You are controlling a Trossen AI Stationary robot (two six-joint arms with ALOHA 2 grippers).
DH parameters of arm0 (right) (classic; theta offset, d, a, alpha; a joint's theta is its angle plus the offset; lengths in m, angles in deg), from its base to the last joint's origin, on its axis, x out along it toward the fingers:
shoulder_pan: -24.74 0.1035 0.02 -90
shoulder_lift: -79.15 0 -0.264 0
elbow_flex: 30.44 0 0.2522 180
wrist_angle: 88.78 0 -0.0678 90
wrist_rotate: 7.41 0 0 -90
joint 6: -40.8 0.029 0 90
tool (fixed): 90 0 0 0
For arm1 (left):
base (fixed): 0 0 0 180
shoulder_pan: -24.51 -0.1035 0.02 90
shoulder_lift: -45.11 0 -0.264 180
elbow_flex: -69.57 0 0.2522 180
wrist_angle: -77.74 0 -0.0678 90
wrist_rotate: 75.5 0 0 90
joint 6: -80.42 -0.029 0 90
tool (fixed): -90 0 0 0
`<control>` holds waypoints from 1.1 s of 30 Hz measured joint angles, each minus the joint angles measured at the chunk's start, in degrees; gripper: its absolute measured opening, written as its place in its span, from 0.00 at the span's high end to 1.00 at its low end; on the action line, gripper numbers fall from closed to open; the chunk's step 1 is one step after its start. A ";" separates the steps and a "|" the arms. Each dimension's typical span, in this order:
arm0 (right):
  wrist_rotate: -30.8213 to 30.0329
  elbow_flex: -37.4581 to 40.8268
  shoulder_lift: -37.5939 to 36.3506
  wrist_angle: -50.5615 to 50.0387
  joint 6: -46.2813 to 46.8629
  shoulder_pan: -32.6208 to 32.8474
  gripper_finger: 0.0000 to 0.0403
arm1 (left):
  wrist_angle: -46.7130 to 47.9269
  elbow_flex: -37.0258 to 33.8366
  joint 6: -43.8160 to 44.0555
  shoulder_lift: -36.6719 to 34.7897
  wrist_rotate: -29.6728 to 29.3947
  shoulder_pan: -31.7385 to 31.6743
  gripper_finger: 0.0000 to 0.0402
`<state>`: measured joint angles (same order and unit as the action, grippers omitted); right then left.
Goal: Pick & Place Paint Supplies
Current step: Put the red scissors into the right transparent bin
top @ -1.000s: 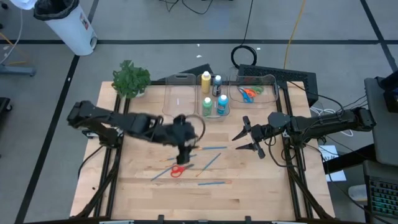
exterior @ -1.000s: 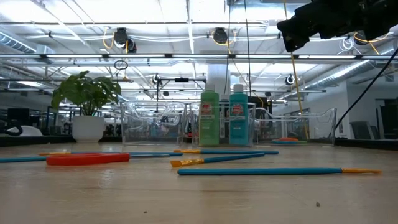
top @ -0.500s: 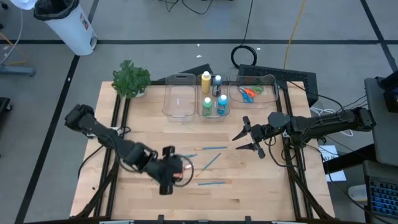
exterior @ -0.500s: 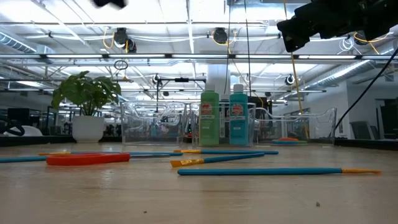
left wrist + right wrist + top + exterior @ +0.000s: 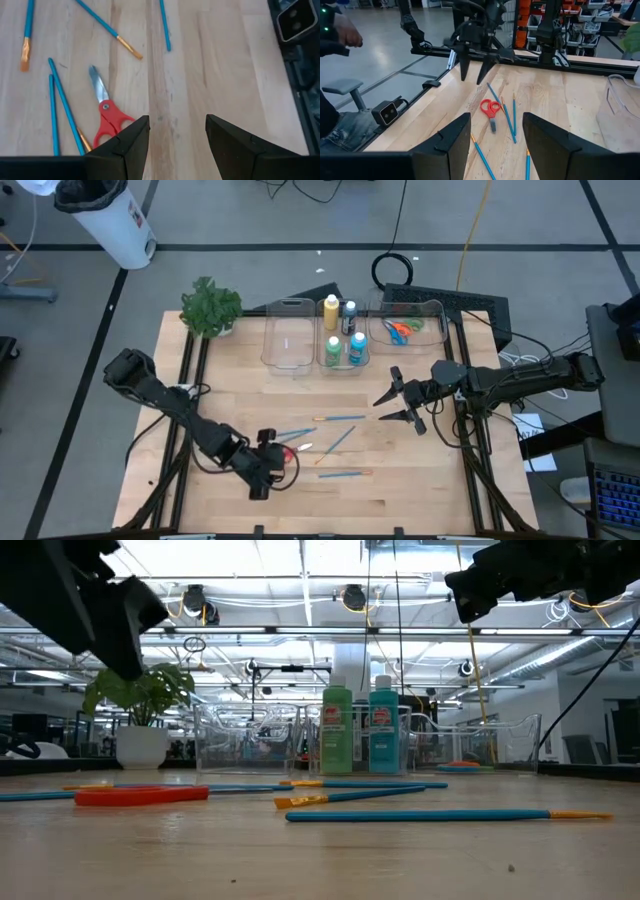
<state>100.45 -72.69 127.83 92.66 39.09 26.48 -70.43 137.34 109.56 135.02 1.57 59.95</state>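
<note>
Red-handled scissors (image 5: 107, 121) lie flat on the wooden table among several thin blue paintbrushes (image 5: 340, 418). My left gripper (image 5: 177, 145) hangs open just above the table, beside the scissors on their left and near side, fingers slanting down with nothing between them. It also shows in the right wrist view (image 5: 473, 77) and the high view (image 5: 266, 466). Green and blue bottles (image 5: 345, 350) and yellow and dark bottles (image 5: 340, 310) stand in a clear bin. My right gripper (image 5: 392, 405) waits open, level, over the table's right half.
Three clear bins (image 5: 290, 340) stand in a row at the far edge; the right one holds orange and blue scissors (image 5: 400, 330). A potted plant (image 5: 210, 308) stands at the far left corner. A brush (image 5: 345, 473) lies near the front edge.
My left gripper has swung from above the brushes at mid-table toward the near edge and a little to the left, sinking low over the table beside the red scissors and tipping further down. Its fingers stay open. Scissors and brushes lie as before.
</note>
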 joint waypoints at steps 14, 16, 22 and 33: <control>-0.01 0.02 0.08 0.42 -0.14 0.00 0.58 | -1.71 -0.19 1.36 7.76 -0.39 -0.15 0.50; -0.01 0.02 0.09 0.44 -0.16 0.00 0.58 | -1.64 -0.19 1.27 8.44 -0.89 -0.29 0.50; -0.01 0.02 0.09 0.42 0.47 -0.01 0.58 | -1.64 -0.19 1.45 10.21 -0.94 -1.27 0.50; 0.01 0.02 0.09 0.39 0.63 0.02 0.58 | -1.34 0.10 4.52 13.67 1.81 -2.61 0.50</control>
<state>100.46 -72.67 127.92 93.06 39.72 26.50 -71.77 137.44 114.08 148.69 3.38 57.35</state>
